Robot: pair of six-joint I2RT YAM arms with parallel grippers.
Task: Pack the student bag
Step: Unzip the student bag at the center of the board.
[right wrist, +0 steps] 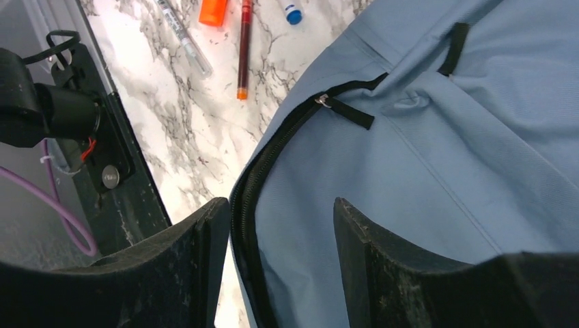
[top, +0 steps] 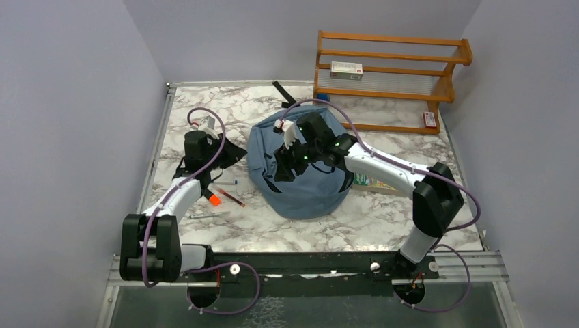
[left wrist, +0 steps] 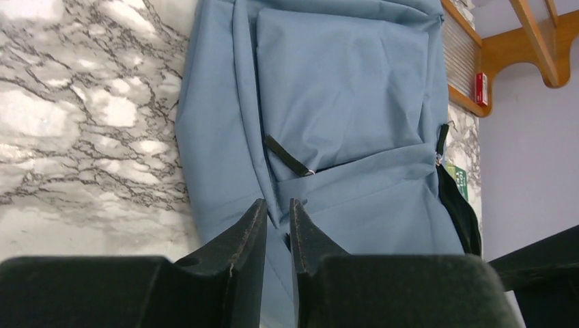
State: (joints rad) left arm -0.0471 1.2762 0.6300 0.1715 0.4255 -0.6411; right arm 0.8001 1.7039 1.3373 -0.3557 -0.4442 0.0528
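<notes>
The student bag (top: 300, 179), a soft dusty-blue backpack, lies in the middle of the marble table. My right gripper (top: 290, 166) hovers over it, open, its fingers either side of the bag's dark zipper edge (right wrist: 270, 157) without closing on it (right wrist: 280, 201). The black zipper pull (right wrist: 348, 113) lies just ahead of the fingers. My left gripper (top: 217, 154) is at the bag's left side. Its jaws stand a narrow gap apart (left wrist: 278, 203), pointing at the blue fabric (left wrist: 341, 89), with a fold of cloth running up to the tips.
An orange marker (right wrist: 214, 10), a red pen (right wrist: 244, 48), a clear pen (right wrist: 183, 39) and a blue cap (right wrist: 293, 12) lie left of the bag. A book (top: 372, 183) lies under the right arm. A wooden rack (top: 389, 89) holding a small box (top: 346, 70) stands at the back right.
</notes>
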